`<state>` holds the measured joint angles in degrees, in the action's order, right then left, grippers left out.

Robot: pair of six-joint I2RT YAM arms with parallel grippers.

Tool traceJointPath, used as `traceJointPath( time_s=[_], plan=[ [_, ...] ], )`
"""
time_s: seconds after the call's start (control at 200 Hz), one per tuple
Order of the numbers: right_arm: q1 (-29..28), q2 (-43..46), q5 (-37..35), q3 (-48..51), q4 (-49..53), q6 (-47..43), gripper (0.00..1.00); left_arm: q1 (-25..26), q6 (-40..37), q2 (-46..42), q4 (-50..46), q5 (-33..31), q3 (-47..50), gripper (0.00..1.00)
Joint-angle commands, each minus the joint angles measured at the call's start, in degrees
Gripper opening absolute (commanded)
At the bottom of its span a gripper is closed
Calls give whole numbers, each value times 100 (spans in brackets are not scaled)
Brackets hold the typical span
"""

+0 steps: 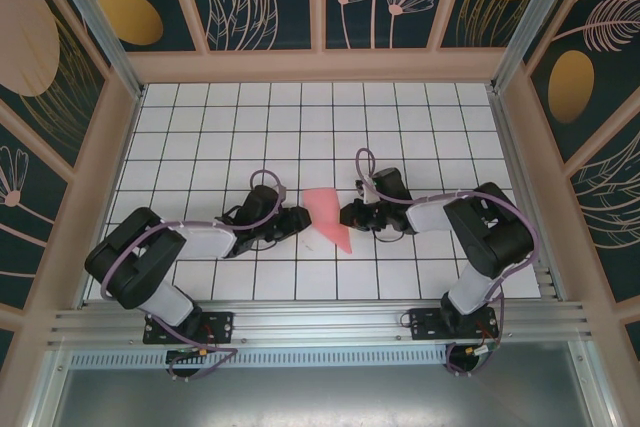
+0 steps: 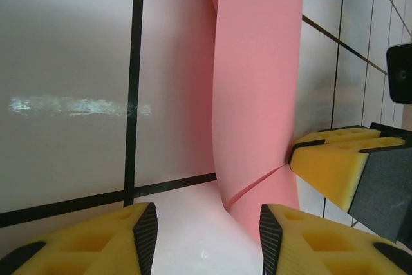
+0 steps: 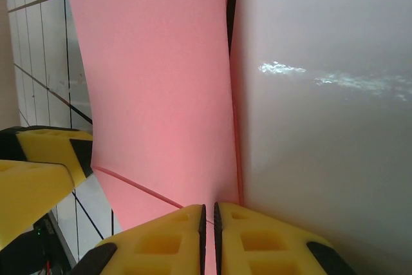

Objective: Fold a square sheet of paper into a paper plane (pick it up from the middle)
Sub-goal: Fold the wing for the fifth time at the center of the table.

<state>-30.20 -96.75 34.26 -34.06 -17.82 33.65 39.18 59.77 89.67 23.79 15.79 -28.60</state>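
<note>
We list: folded pink paper [image 3: 161, 94], a crease crossing its lower part, over a white tabletop [image 3: 322, 172] with black grid lines. Right gripper [image 3: 207, 209]: yellow pads pinched on the paper's near edge. Left gripper [image 3: 74, 162]: yellow pads, at the paper's left edge.

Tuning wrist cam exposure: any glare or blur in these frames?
Left wrist: white glare streak on the table left of the pink paper; the left claw looks a bit soft up close. Right wrist: a similar streak upper right, table washed grey, paper well exposed. Top external: even light, sharp, no obvious glare.
</note>
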Motion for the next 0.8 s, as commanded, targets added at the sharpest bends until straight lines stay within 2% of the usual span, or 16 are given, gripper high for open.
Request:
traceJointPath(
  time_s=[0.0,0.165,0.4,0.636,0.796],
  plan=[
    [127,-247,-159,189,86,1,15,121,296,191,355,-29,-219,49],
    [180,-211,-147,207,108,-42,15,184,525,534,824,189,-301,47],
    [213,-156,-216,214,148,-43,15,213,588,724,905,204,-408,43],
    [214,-200,-244,166,172,-33,15,230,754,816,1399,397,-338,39],
    [215,-186,-251,146,192,-34,16,239,874,1191,1668,480,-388,35]
  ],
)
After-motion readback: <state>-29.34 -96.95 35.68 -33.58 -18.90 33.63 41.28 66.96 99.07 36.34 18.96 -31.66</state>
